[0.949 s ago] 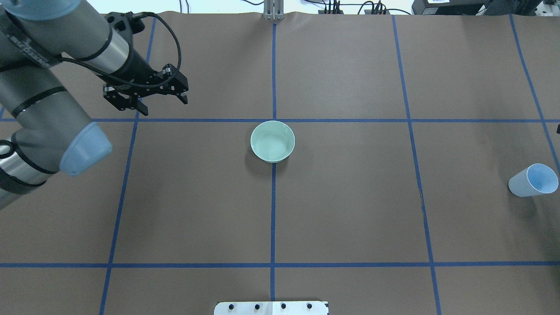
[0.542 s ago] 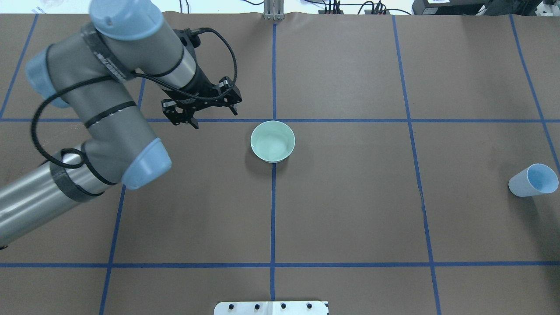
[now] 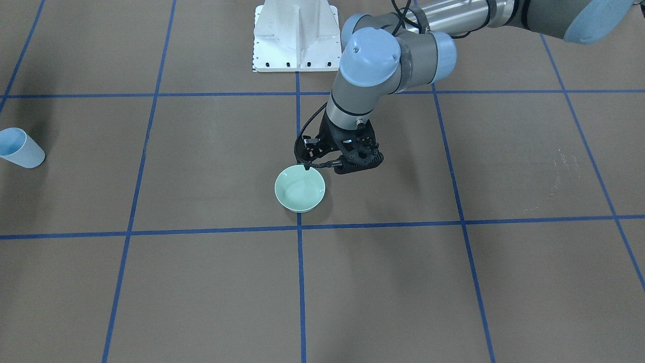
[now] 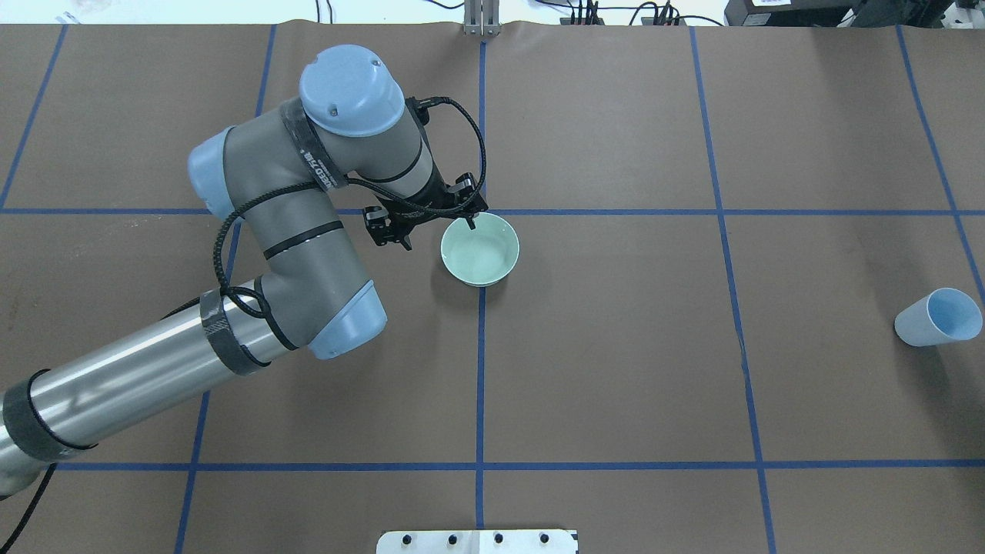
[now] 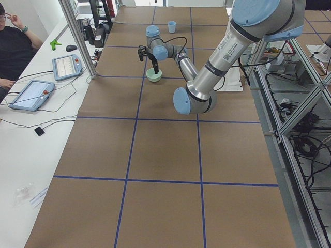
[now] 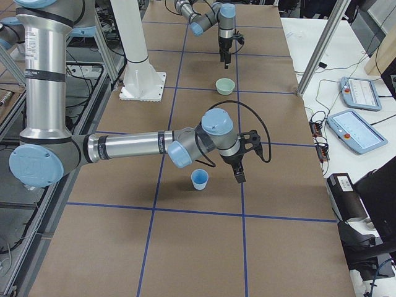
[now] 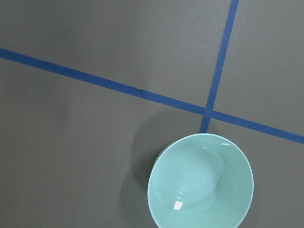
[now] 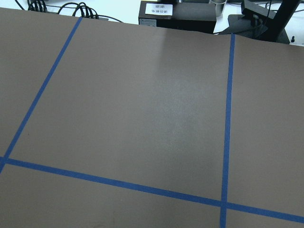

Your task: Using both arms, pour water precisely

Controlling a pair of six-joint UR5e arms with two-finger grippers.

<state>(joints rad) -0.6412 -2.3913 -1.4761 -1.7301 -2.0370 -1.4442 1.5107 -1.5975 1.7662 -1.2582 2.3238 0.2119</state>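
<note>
Here, left fingers (image 4: 470, 221) spread, one tip at rim of green bowl (image 4: 485, 258), right fingers (image 6: 239, 175) near blue cup (image 6: 199, 179), state unclear.

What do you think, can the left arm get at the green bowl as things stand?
Probably yes: the left claw hangs open at the green bowl, one finger over its rim, and nothing stands between them.

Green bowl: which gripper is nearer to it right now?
Left. The left gripper hangs open at the green bowl, with one finger over its rim. The right gripper is far off toward the table's right end, beside the blue cup.
</note>
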